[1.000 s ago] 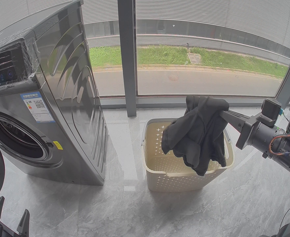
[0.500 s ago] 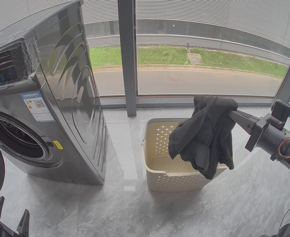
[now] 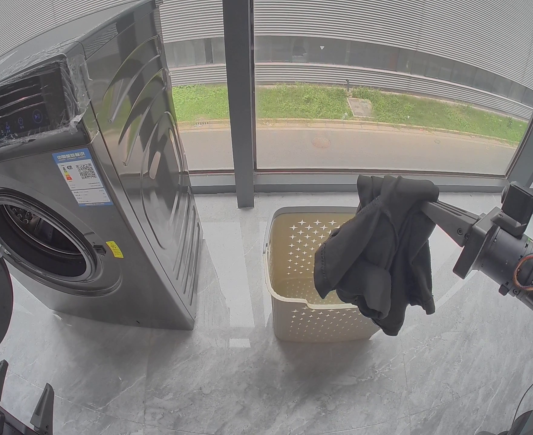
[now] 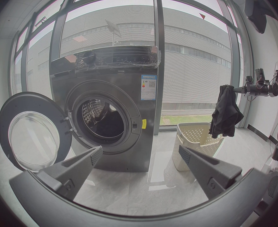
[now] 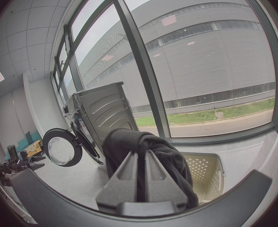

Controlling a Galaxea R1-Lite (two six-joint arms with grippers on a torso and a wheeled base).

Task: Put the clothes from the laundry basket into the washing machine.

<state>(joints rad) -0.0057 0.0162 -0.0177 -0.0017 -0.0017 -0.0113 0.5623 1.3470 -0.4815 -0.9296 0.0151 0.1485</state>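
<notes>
Now | right hand (image 5: 141, 154) clamps dark garment (image 3: 375, 255) above laundry basket (image 3: 315, 328) | left hand (image 4: 139, 149) wide (washing machine (image 3: 139, 182) open)

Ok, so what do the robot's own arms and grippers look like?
Both grippers have two dark grey, wedge-shaped fingers with textured tips: the left gripper and the right gripper. The right arm's wrist is a dark grey cylinder with a thin orange cable looped beside it and a black boxy block on top.
</notes>
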